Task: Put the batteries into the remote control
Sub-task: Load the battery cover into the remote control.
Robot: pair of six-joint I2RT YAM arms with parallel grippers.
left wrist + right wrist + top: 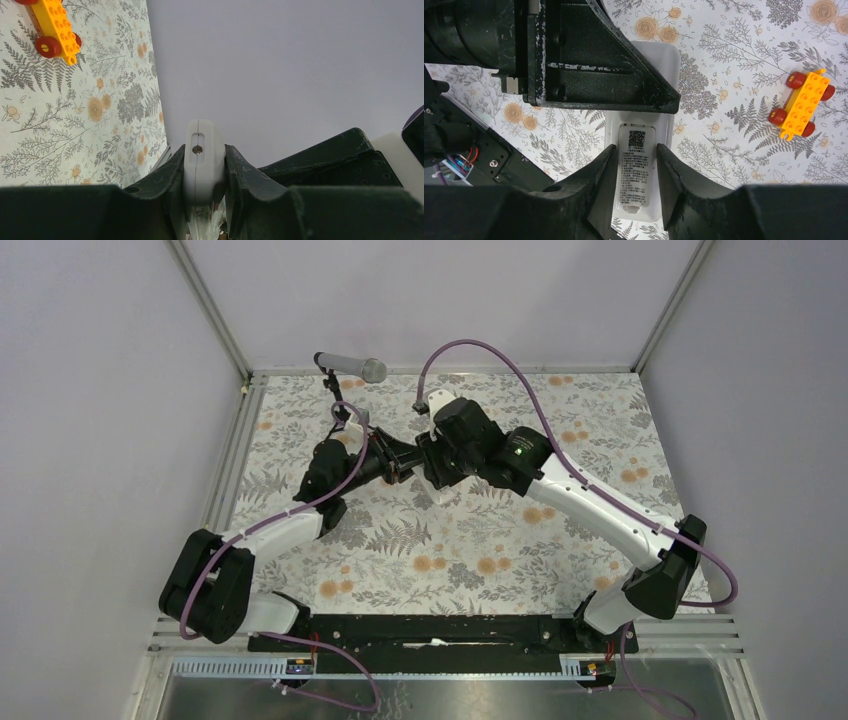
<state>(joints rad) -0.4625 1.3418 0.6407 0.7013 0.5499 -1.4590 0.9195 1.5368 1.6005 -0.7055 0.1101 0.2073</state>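
The left pincer [204,150] is pressed tight on the white remote control [202,170] over the flowered worktop [734,190], the right pincer [636,150] straddles its labelled back, pinching or not I cannot tell, and an orange toy car [801,104] lies farther off.

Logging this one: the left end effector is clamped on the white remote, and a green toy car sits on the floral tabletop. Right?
No: the toy car is yellow-orange with red wheels, not green, as the right wrist view shows. The rest stands: the left end effector is clamped on the white remote, and the car sits on the floral tabletop.
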